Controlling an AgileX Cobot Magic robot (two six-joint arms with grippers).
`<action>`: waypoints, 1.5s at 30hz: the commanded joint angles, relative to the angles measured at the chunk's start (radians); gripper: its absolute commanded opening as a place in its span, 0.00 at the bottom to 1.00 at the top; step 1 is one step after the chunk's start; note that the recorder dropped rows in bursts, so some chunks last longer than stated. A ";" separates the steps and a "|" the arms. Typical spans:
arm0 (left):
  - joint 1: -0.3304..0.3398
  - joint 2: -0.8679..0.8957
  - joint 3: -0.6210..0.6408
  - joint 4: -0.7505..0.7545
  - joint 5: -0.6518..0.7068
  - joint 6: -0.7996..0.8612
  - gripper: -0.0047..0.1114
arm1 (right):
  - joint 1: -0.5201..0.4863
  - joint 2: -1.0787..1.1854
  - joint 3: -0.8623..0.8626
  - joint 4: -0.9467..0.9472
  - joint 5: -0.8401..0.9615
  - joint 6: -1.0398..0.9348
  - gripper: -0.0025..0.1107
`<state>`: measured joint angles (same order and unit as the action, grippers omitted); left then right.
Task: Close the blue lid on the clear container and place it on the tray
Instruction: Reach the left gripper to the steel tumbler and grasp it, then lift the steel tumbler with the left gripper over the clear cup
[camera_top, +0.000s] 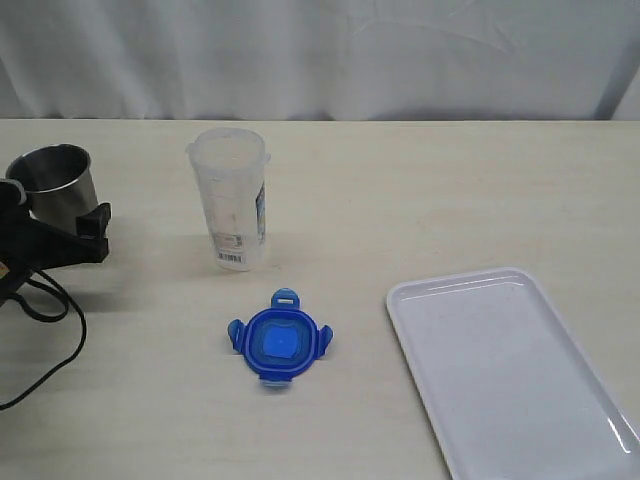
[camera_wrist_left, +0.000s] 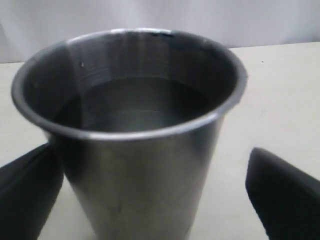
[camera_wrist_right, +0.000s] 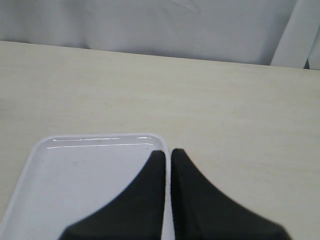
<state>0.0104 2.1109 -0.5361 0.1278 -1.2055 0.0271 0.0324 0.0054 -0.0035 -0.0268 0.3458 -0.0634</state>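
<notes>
The clear container (camera_top: 230, 200) stands upright and uncovered at the back middle of the table, with a white barcode label near its base. In front of it the blue lid (camera_top: 279, 340) lies flat on the table, tabs spread. The white tray (camera_top: 510, 370) lies at the front right. My left gripper (camera_top: 55, 208) is open at the far left, its fingers either side of a grey steel cup (camera_wrist_left: 140, 140), well away from container and lid. My right gripper (camera_wrist_right: 168, 152) is shut with nothing in it, over the tray (camera_wrist_right: 90, 170) rim; it is outside the exterior view.
The steel cup (camera_top: 55, 180) stands at the far left edge. A black cable (camera_top: 50, 340) loops on the table beneath the left arm. A white curtain (camera_top: 320, 50) closes off the back.
</notes>
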 joint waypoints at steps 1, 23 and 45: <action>0.001 0.026 -0.034 -0.002 -0.016 0.000 0.88 | -0.006 -0.005 0.004 -0.004 -0.003 0.000 0.06; 0.001 0.106 -0.139 -0.002 -0.016 0.000 0.87 | -0.006 -0.005 0.004 -0.004 -0.003 0.000 0.06; 0.001 0.080 -0.139 0.152 0.064 -0.049 0.04 | -0.006 -0.005 0.004 -0.004 -0.003 0.000 0.06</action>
<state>0.0121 2.2139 -0.6736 0.2365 -1.1921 0.0000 0.0324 0.0054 -0.0035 -0.0268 0.3458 -0.0634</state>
